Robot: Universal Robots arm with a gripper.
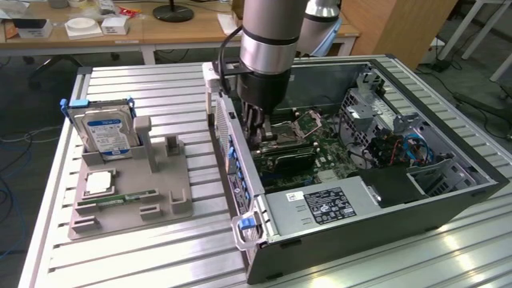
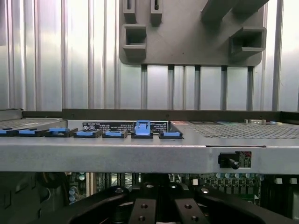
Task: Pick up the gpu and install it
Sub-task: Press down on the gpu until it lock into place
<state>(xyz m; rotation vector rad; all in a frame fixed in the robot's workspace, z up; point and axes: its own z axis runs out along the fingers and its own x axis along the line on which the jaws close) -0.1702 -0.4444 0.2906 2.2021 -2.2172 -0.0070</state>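
A blue-labelled hard drive stands upright in a grey holder tray.

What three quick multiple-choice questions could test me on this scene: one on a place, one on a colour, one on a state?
1. Where is the hard drive? A in the grey holder; B on the floor; C on the wooden desk.
2. What colour are the clips on the computer case? A red; B blue; C yellow.
3. The computer case is: A sealed; B open; C wrapped.
Answers: A, it stands upright in the holder; B, blue tabs line its rim; B, the motherboard shows inside.
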